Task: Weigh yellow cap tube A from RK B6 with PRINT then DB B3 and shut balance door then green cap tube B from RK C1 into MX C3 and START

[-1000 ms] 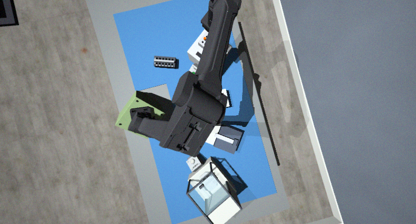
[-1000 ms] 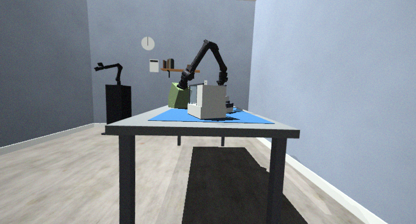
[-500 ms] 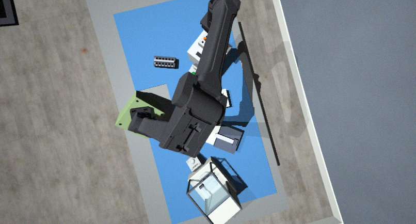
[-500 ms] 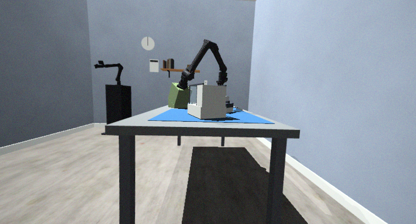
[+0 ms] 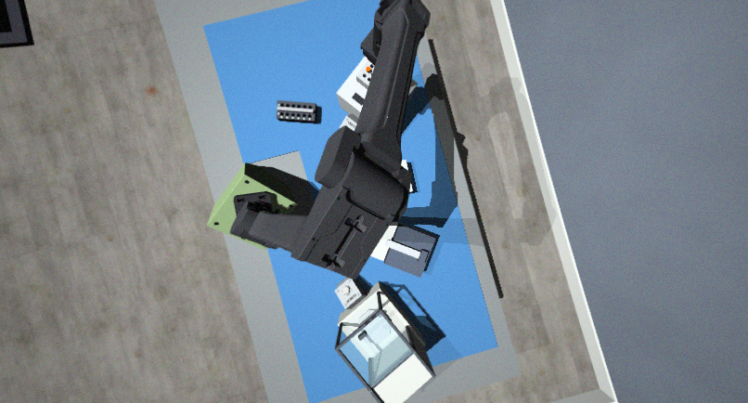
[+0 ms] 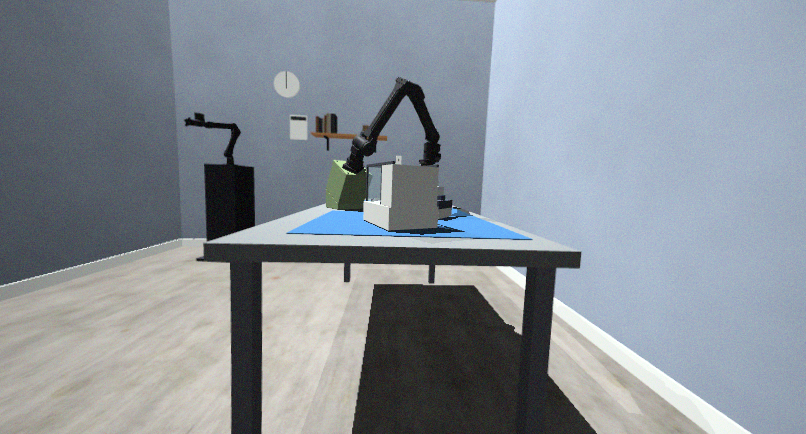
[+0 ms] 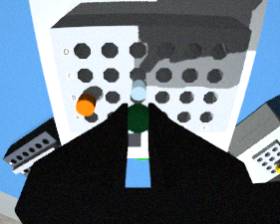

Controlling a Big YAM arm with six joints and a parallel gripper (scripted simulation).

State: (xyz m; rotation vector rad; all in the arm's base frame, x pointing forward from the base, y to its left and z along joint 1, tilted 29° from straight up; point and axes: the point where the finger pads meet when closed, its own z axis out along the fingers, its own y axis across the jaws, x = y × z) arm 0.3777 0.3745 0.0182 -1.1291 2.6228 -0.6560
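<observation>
In the wrist view my gripper (image 7: 138, 112) is shut on tube B (image 7: 138, 119), gripped at its dark green cap. Its pale body points down over the white block of the mixer (image 7: 37, 29) (image 5: 348, 94), and its foot shows between bores B3 and C3; its height above them is unclear. The station at right, seemingly the dry block (image 7: 244, 148), holds a yellow-capped tube (image 7: 279, 169), which could be tube A, and a red-capped one. The balance (image 5: 403, 382) (image 6: 414, 197) has a glass pane over its top. The arm hides the tube rack in the top view.
An orange-capped tube (image 7: 86, 106) (image 5: 368, 69) stands in the mixer's column 1, left of tube B. The dark magnet block (image 5: 296, 110) (image 7: 32, 148) lies left of the mixer. The spectrophotometer (image 5: 410, 264) stands between the dry block and the balance.
</observation>
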